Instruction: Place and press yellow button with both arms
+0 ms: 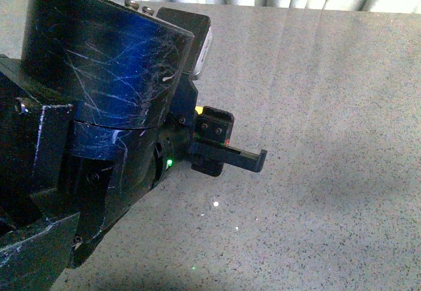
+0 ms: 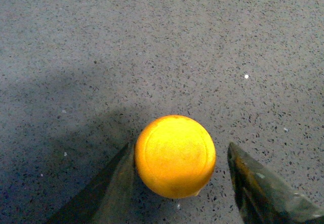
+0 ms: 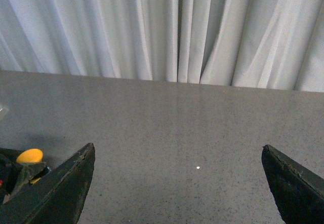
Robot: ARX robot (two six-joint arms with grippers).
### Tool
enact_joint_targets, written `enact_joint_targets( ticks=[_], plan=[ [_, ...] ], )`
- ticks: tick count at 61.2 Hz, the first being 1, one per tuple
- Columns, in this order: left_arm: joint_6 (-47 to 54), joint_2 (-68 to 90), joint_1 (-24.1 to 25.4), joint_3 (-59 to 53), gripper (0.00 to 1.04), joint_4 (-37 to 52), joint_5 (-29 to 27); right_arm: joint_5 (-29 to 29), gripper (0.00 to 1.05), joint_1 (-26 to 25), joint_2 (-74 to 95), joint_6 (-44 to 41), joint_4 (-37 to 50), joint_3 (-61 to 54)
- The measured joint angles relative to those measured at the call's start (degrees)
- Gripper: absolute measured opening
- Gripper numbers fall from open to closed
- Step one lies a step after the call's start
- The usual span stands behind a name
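The nearest part of the front view is filled by the left arm point(image 1: 99, 106). Its glossy dark blue casing is seen to be heavily scratched, and a green LED point(image 1: 169, 164) is lit low on the wrist. A white speck point(image 1: 216, 204) is noted on the grey speckled table point(image 1: 329, 225), on the near side of the arm's one visible finger point(image 1: 245, 160), which is pointed toward the right-hand edge.

In the left wrist view the left gripper point(image 2: 180, 147) is found straddling the yellow button point(image 2: 174, 155). The button is stood on the table with its domed cap toward the camera; the collar and base are hidden beneath the cap. One finger is laid against the cap's rim, while a strip of table is visible between the cap and the other finger. The jaws are parted wider than the cap and are recorded as released, with no clamping observed.

In the front view only a sliver of the button's yellow shows beside the gripper block. It is placed in the left half of the table, well short of the far edge.

The right gripper point(image 3: 177, 148) is recorded as released, its fingers spread wide with only bare table between them. It is held well apart from the button, which is seen off to one side in the right wrist view.

The far edge of the table is backed directly by a pale pleated curtain point(image 3: 177, 31).
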Motion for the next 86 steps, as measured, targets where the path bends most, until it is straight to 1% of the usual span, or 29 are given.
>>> enact_joint_targets(
  ticks=[10,11,15,20,32,44,45,46,47,48,50,52,54,56,57,61,63,66,68,69,72,74,75,76,77,78,80,83,86],
  plan=[
    [0.2,-1.2,-0.1,-1.2,0.86,0.0,0.1,0.0,0.96,0.0,0.0,0.0,0.0,0.0],
    [0.2,-1.6,-0.1,-1.6,0.89,-0.1,0.1,0.0,0.96,0.0,0.0,0.0,0.0,0.0],
    [0.3,-3.2,0.0,-2.6,0.97,-0.2,0.2,0.0,0.96,0.0,0.0,0.0,0.0,0.0],
    [0.5,-6.1,0.3,-4.4,0.95,-0.2,0.2,0.0,0.96,0.0,0.0,0.0,0.0,0.0],
    [0.4,-16.4,1.7,-10.8,0.96,-0.8,1.4,0.0,0.96,0.0,0.0,0.0,0.0,0.0],
    [-1.9,-31.3,5.4,-17.6,0.95,-3.4,4.3,0.0,0.96,0.0,0.0,0.0,0.0,0.0],
    [-1.4,-31.7,5.5,-18.1,0.95,-2.7,3.3,0.0,0.96,0.0,0.0,0.0,0.0,0.0],
    [-0.6,-32.2,5.4,-19.3,0.92,0.7,-0.6,0.0,0.96,0.0,0.0,0.0,0.0,0.0],
    [0.2,-32.6,5.5,-20.0,0.9,2.8,-2.5,0.1,0.96,0.0,0.0,0.0,0.0,0.0],
    [1.5,-33.1,5.9,-21.5,0.86,7.1,-6.1,0.0,0.96,0.0,0.0,0.0,0.0,0.0],
    [3.4,-34.4,6.8,-23.9,0.81,12.7,-10.3,-0.2,0.96,0.0,0.0,0.0,0.0,0.0],
    [4.9,-36.5,8.3,-26.4,0.76,16.7,-12.9,-0.1,0.96,0.0,0.0,0.0,0.0,0.0],
    [5.9,-39.5,10.3,-28.5,0.7,18.2,-13.5,0.0,0.96,0.0,0.0,0.0,0.0,0.0],
    [6.8,-43.9,13.2,-30.5,0.63,17.4,-12.8,0.1,0.96,0.0,0.0,0.0,0.0,0.0],
    [6.9,-45.0,13.9,-30.9,0.61,16.9,-12.0,0.1,0.96,0.0,0.0,0.0,0.0,0.0],
    [8.3,-56.6,20.5,-34.9,0.43,8.6,-4.7,0.1,0.96,0.0,0.0,0.0,0.0,0.0],
    [8.5,-61.3,23.1,-35.9,0.34,5.4,-3.1,0.1,0.96,0.0,0.0,0.0,0.0,0.0],
    [8.7,-65.7,25.2,-36.3,0.23,2.4,-1.5,0.1,0.96,0.0,0.0,0.0,0.0,0.0],
    [8.7,-67.5,26.0,-36.4,0.18,1.1,-0.7,0.1,0.96,0.0,0.0,0.0,0.0,0.0],
    [8.9,-69.2,26.7,-36.6,0.13,-0.2,0.3,0.1,0.96,0.0,0.0,0.0,0.0,0.0],
    [8.9,-72.5,28.2,-36.7,0.01,-3.3,1.8,0.1,0.96,0.0,0.0,0.0,0.0,0.0],
    [9.1,-74.8,29.2,-36.7,0.01,-5.3,2.8,0.1,0.96,0.0,0.3,0.0,-0.4,0.2],
    [9.1,-75.7,29.6,-36.7,0.01,-6.1,3.2,0.1,0.96,-0.2,1.6,0.2,-3.1,1.1],
    [9.1,-77.0,30.1,-36.8,0.01,-7.2,3.6,-0.1,0.96,-0.4,5.1,0.2,-9.1,3.7],
    [9.1,-77.7,30.4,-36.8,0.01,-8.0,3.8,0.2,0.96,-0.6,8.3,0.2,-12.4,5.6],
    [9.1,-79.0,31.0,-36.8,0.01,-9.1,4.4,0.4,0.96,-0.7,14.0,0.1,-15.6,8.3],
    [9.1,-81.0,31.7,-36.8,0.01,-10.8,5.1,1.3,0.96,-0.3,22.6,-0.2,-14.8,11.6],
    [9.1,-82.9,32.6,-36.8,0.01,-12.5,6.3,2.2,0.96,1.1,29.9,-0.4,-11.1,14.5],
    [9.1,-84.7,35.5,-36.8,0.01,-14.4,10.4,2.9,0.96,3.1,36.4,-0.6,-6.8,17.2]
  ],
)
